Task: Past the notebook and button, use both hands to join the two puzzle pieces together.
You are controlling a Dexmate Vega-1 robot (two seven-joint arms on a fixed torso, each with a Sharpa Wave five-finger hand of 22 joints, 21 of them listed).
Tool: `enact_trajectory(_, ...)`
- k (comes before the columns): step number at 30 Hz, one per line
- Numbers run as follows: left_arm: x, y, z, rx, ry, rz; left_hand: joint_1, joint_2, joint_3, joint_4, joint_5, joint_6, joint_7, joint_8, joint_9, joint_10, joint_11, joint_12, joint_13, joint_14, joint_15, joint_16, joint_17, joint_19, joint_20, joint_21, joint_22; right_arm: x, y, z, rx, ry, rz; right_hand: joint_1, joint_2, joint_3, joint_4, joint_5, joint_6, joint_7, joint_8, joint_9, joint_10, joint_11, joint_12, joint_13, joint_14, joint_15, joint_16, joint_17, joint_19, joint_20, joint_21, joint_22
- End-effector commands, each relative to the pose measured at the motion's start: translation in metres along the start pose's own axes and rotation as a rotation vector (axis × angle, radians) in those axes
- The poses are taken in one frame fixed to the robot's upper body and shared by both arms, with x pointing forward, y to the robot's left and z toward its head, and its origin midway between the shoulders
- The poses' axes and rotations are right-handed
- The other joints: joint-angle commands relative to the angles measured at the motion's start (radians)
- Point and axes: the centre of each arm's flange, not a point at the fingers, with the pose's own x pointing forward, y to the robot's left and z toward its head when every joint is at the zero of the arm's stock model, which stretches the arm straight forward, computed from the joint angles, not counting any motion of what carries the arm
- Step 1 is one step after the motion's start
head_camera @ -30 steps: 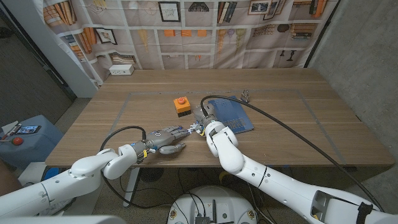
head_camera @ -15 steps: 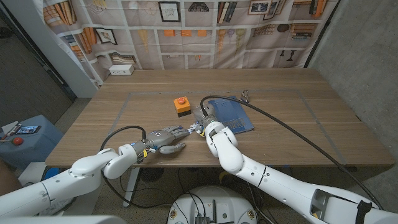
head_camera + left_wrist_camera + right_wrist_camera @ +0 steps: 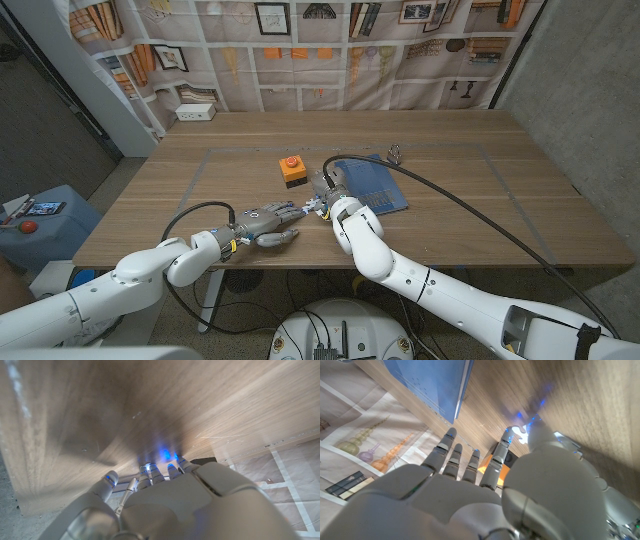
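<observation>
A small white puzzle piece (image 3: 520, 433) is held, lit blue, between the thumb and index finger of my right hand (image 3: 470, 490), whose fingers are stretched out and apart. In the head view the white pieces (image 3: 316, 207) show as small bits between the two hands. My right hand (image 3: 326, 190) is mostly hidden under its own wrist. My left hand (image 3: 266, 223) reaches in from the left, its fingertips (image 3: 303, 211) stretched to the pieces and its thumb apart below. In the left wrist view my left hand (image 3: 175, 505) points at bare wood, and the pieces are hidden.
The blue notebook (image 3: 381, 184) lies right of the hands, also seen as the blue notebook (image 3: 436, 385). An orange box with a red button (image 3: 291, 169) stands just behind them. A small metal object (image 3: 396, 153) sits behind the notebook. The table's front edge (image 3: 300, 266) is close.
</observation>
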Motion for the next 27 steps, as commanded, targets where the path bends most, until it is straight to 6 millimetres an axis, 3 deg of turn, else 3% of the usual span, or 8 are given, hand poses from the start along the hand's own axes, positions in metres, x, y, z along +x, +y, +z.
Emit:
enact_trajectory(1, 0.0003, -0.0006, 0.0009, -0.003, 0.004, -0.002, 0.01, 0.099, 0.008, -0.001, 0.008, 0.037, 0.03, 0.008, 0.006, 0.036, 0.011, 0.004, 0.005, 0.004, -0.073, 0.002, 0.002, -0.079, -0.048, 0.005, 0.001, 0.0021, -0.0007, 0.0003, 0.002, -0.007, -0.007, 0.005, -0.004, -0.006, -0.002, -0.006, -0.011, -0.002, -0.01, 0.0, 0.001, 0.004, -0.004, 0.006, 0.007, 0.005, 0.009, 0.005, 0.001, 0.005, 0.004, 0.006)
enact_trajectory(27, -0.0006, -0.002, 0.0054, -0.002, 0.012, -0.002, 0.012, 0.099, 0.013, -0.003, 0.008, 0.042, 0.033, 0.007, 0.006, 0.046, 0.015, 0.005, 0.005, 0.019, -0.071, 0.004, 0.002, -0.069, -0.046, 0.007, 0.001, 0.0057, -0.0009, -0.0029, 0.024, -0.015, 0.015, 0.0, -0.024, -0.013, -0.004, 0.005, -0.089, 0.0, -0.048, -0.011, -0.029, 0.004, -0.013, 0.007, -0.007, 0.013, 0.0, 0.009, -0.005, 0.01, 0.002, 0.006)
